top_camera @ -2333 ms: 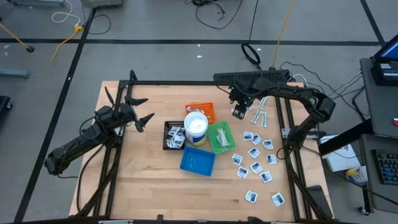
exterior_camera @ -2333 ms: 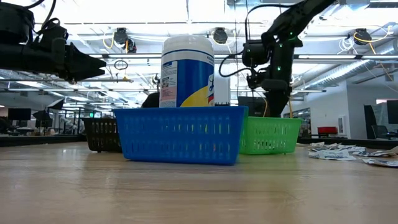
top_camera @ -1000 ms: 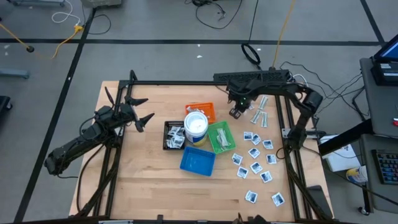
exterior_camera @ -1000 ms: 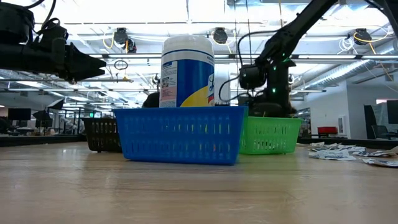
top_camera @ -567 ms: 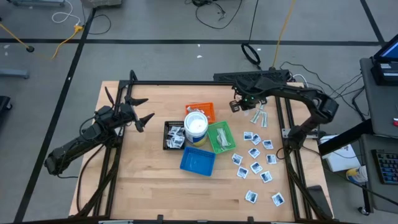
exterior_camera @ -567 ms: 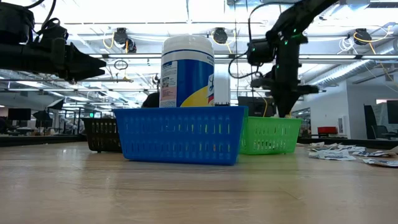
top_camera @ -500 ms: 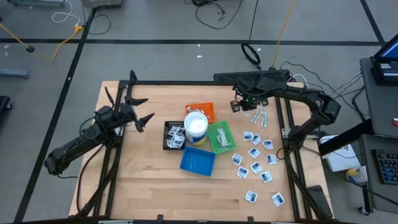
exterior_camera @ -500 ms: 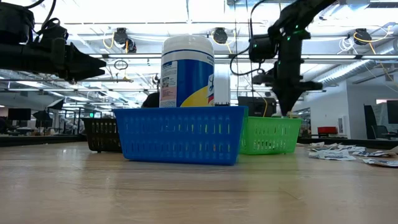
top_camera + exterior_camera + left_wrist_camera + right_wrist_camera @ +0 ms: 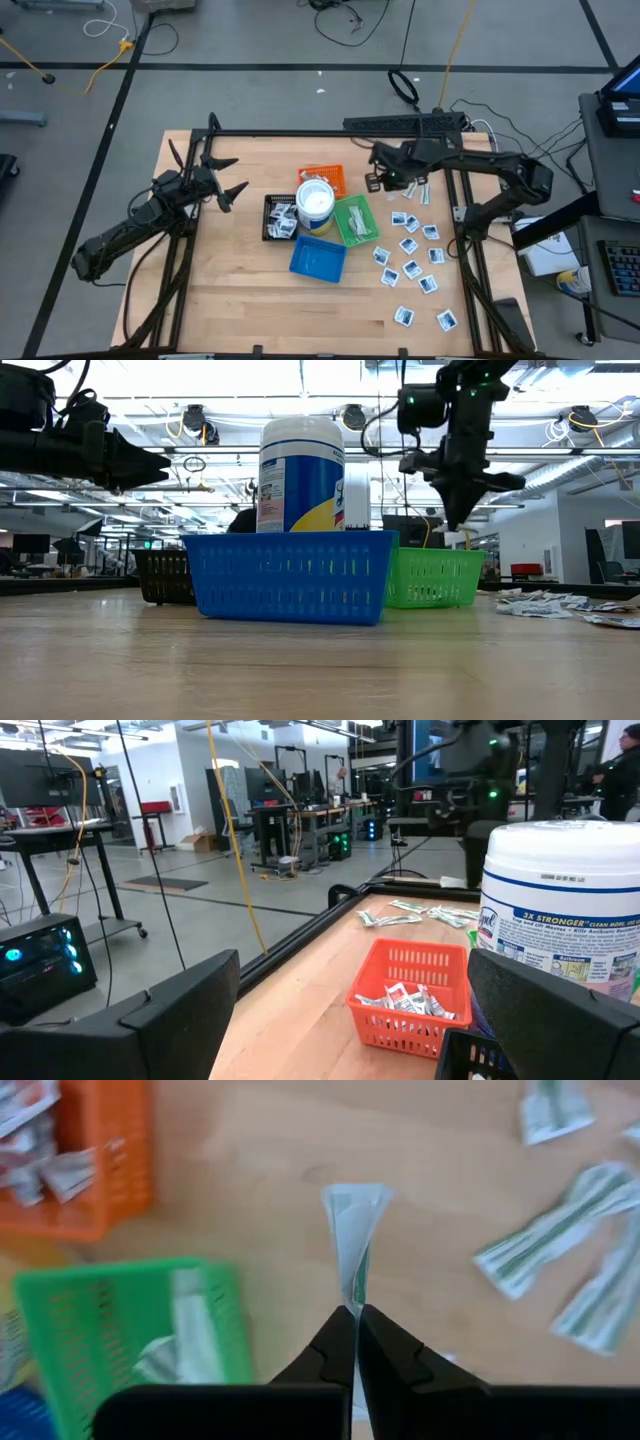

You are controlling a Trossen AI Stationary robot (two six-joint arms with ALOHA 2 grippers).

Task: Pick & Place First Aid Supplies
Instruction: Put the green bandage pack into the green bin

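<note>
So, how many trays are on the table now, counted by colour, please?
Orange tray: 1
Black tray: 1
Green tray: 1
Blue tray: 1
Total: 4 trays

Wooden bench (image 9: 230, 290) carrying a clustered group: orange tray (image 9: 330, 176), black tray (image 9: 270, 217), green tray (image 9: 345, 229), blue tray (image 9: 318, 259), with white tub (image 9: 315, 203) upright at centre.

Grey floor (image 9: 250, 40) (black tape lines (image 9: 300, 68))
</note>
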